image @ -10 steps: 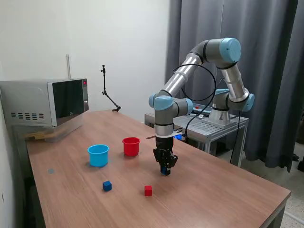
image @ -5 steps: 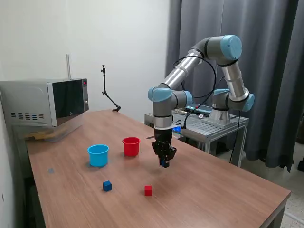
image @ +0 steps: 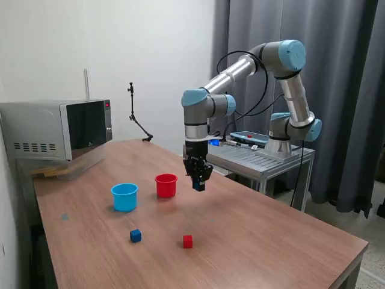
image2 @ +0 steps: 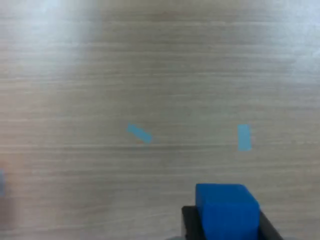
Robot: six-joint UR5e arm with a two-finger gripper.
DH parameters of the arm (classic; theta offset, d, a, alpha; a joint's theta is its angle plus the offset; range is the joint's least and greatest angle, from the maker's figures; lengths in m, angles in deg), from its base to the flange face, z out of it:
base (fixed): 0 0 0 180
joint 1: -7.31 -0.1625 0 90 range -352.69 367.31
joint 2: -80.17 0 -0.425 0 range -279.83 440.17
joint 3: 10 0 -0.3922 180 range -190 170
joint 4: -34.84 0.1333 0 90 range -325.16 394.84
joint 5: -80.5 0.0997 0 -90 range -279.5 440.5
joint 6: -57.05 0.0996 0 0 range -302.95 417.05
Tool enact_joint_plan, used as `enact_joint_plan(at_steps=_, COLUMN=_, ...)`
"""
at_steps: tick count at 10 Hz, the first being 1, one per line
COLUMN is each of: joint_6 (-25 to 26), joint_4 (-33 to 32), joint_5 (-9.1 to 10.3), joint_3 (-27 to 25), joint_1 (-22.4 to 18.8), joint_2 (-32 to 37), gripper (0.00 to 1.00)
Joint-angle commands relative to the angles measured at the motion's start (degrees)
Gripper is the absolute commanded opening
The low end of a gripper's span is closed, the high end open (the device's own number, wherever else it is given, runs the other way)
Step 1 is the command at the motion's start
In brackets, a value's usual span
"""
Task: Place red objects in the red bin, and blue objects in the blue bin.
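Fingers (image: 198, 183) are clamped on a blue cube (image2: 227, 207), held above the worktop (image: 271, 241) just right of the red bin (image: 166, 185). The blue bin (image: 124, 196) sits further left. Another blue cube (image: 136, 235) and a red cube (image: 187, 241) wait nearer. Mostly undone, I'd say.

Plain white wall (image: 150, 54) on the exterior view's left, heavy grey curtains (image: 349, 90) hanging on its right. Long wooden table (image: 271, 241) (pale brown grain, two small blue tape marks (image2: 243, 137) on it) with a silver microwave (image: 57, 129) at the far corner. Thin black stand (image: 137, 117) by the wall, grey metal cart (image: 264, 159) behind the table.
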Motion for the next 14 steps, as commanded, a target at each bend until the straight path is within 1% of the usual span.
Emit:
enact_joint_plan(at_steps=1, joint_6=-0.12, joint_4=4.07, joint_5=-0.98, joint_3=2.43, joint_1=2.10, joint_2=1.55, gripper=0.00)
enact_joint_plan(at_steps=2, joint_6=-0.12, joint_4=5.91, joint_5=-2.81, joint_3=4.18, joint_1=3.50, joint_2=1.55, gripper=0.00)
enact_joint_plan(at_steps=3, joint_6=-0.12, joint_4=6.97, joint_5=-3.61, joint_3=5.59, joint_1=4.38, joint_2=1.55, gripper=0.00)
enact_joint_plan(at_steps=6, joint_6=-0.21, joint_4=10.22, joint_5=-3.62, joint_3=10.87, joint_1=5.80, joint_2=1.29, gripper=0.00)
enact_joint_plan(at_steps=9, joint_6=0.32, joint_4=12.60, joint_5=-3.71, joint_3=13.77, joint_1=7.55, joint_2=1.11, gripper=0.00)
enact_joint_plan(at_steps=10, joint_6=0.58, joint_4=15.13, joint_5=-4.15, joint_3=15.70, joint_1=7.91, joint_2=1.03, gripper=0.00)
enact_joint_plan(at_steps=11, joint_6=0.58, joint_4=15.25, joint_5=-4.67, joint_3=16.67, joint_1=8.34, joint_2=0.85, gripper=0.00)
enact_joint_plan(at_steps=13, joint_6=0.14, joint_4=15.25, joint_5=-4.68, joint_3=17.91, joint_1=10.36, joint_2=0.50, gripper=0.00)
enact_joint_plan(at_steps=14, joint_6=-0.12, joint_4=15.25, joint_5=-4.68, joint_3=18.96, joint_1=10.54, joint_2=-0.11, gripper=0.00)
